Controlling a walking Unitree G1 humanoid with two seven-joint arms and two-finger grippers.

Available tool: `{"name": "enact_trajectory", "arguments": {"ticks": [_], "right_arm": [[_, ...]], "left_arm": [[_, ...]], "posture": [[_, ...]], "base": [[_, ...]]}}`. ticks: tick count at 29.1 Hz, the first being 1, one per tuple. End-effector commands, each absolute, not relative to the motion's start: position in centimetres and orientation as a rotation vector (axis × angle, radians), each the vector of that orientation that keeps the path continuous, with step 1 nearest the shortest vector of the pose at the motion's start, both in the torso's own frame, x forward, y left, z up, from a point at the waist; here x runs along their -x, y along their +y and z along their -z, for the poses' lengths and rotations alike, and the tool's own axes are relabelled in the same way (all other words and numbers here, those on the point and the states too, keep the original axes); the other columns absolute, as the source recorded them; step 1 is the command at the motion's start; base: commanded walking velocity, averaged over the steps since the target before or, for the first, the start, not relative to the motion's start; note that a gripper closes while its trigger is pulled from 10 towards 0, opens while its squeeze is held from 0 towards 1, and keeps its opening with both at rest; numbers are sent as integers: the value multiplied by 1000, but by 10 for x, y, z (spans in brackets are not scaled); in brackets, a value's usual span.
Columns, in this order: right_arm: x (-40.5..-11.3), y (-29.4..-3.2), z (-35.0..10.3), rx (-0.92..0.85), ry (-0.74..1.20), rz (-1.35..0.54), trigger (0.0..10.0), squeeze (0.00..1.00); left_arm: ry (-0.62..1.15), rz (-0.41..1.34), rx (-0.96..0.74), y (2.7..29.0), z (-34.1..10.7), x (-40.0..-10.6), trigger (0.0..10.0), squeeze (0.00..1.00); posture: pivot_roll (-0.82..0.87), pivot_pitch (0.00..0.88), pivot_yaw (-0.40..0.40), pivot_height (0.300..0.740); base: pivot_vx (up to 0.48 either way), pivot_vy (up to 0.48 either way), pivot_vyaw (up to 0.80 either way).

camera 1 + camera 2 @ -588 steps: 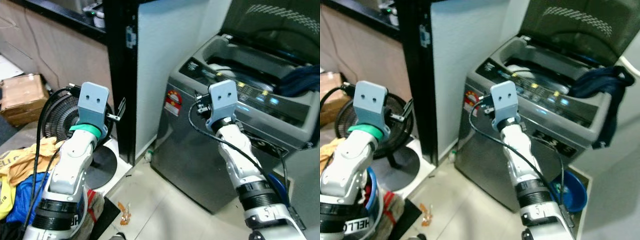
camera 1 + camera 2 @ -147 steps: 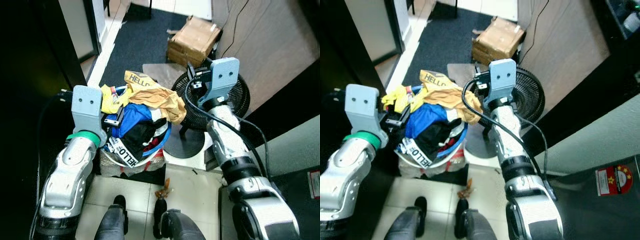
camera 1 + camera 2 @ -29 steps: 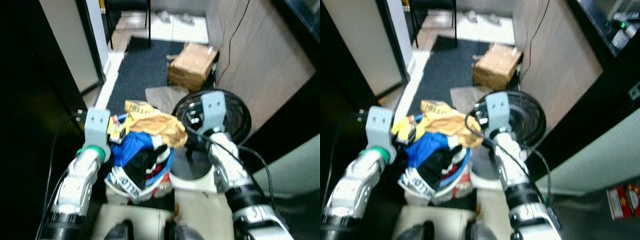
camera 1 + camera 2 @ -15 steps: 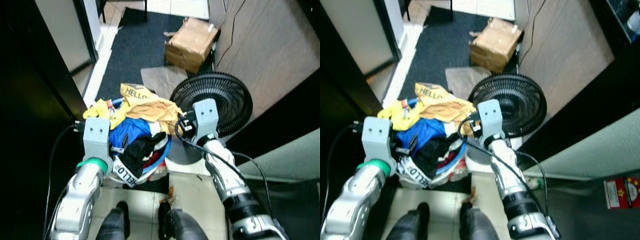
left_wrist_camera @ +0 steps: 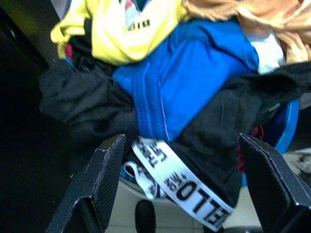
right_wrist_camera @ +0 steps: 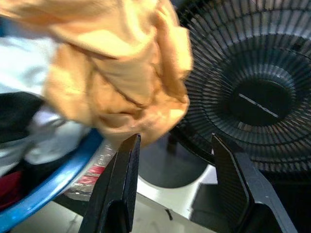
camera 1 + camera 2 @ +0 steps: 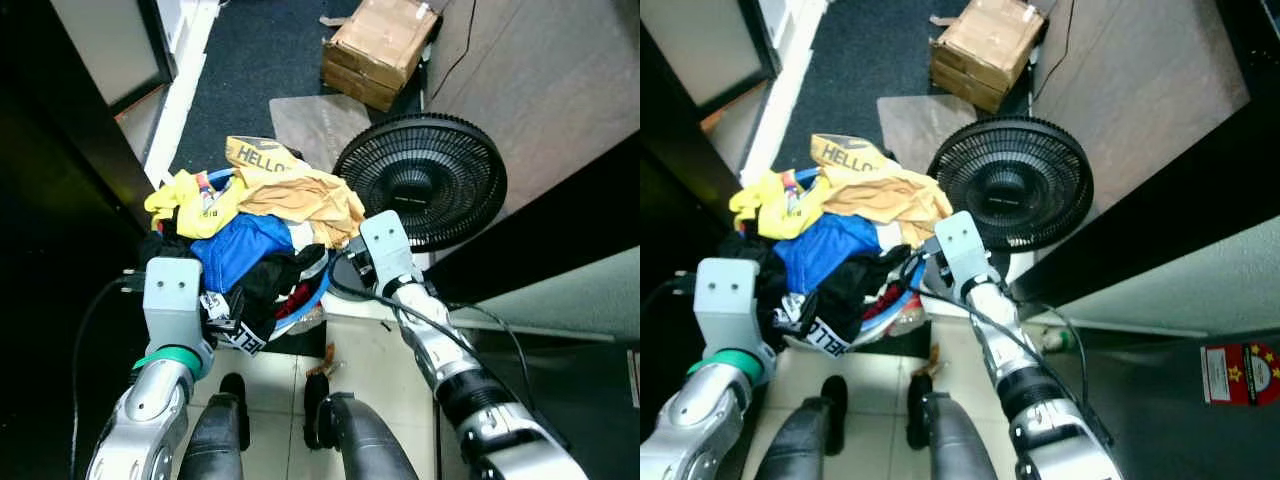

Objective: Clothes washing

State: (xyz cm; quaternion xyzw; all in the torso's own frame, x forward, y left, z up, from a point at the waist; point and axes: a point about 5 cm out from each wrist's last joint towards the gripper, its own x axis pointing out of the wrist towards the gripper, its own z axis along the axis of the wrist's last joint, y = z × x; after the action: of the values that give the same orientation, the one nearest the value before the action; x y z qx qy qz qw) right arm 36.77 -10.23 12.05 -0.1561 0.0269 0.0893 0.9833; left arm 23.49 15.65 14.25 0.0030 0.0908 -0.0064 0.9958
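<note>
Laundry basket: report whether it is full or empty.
Full: the blue laundry basket is heaped above its rim with yellow, blue, black and tan clothes.

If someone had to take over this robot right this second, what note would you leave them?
Left end effector: open, empty, poised at the near side of the laundry pile, over the black garment with the white lettered band.
Right end effector: open, empty, beside the tan garment, with the black fan just behind it.
Clothes are heaped in a blue basket on the floor at the robot's feet.
Done: robot is positioned at the pile.
Left: grasp clothes and get them washed. Nothing is held yet.
</note>
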Motion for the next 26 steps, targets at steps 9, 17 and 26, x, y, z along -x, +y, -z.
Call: {"name": "enact_trajectory", "arguments": {"ticks": [9, 17, 26], "right_arm": [[-368, -69, -128, 217, -9, -304, 10000, 0], [-372, -36, -146, 167, -63, -426, 10000, 0], [-372, -27, -149, 168, -67, -455, 10000, 0]], "left_arm": [[236, -41, -16, 164, -141, -218, 10000, 0], [253, -68, -17, 166, -145, -209, 10000, 0], [257, -72, -17, 165, -145, -207, 10000, 0]], "posture": [[115, 498, -125, 740], [138, 519, -139, 740], [147, 526, -141, 740]], "base": [[0, 0, 0], [0, 0, 0], [0, 0, 0]]}}
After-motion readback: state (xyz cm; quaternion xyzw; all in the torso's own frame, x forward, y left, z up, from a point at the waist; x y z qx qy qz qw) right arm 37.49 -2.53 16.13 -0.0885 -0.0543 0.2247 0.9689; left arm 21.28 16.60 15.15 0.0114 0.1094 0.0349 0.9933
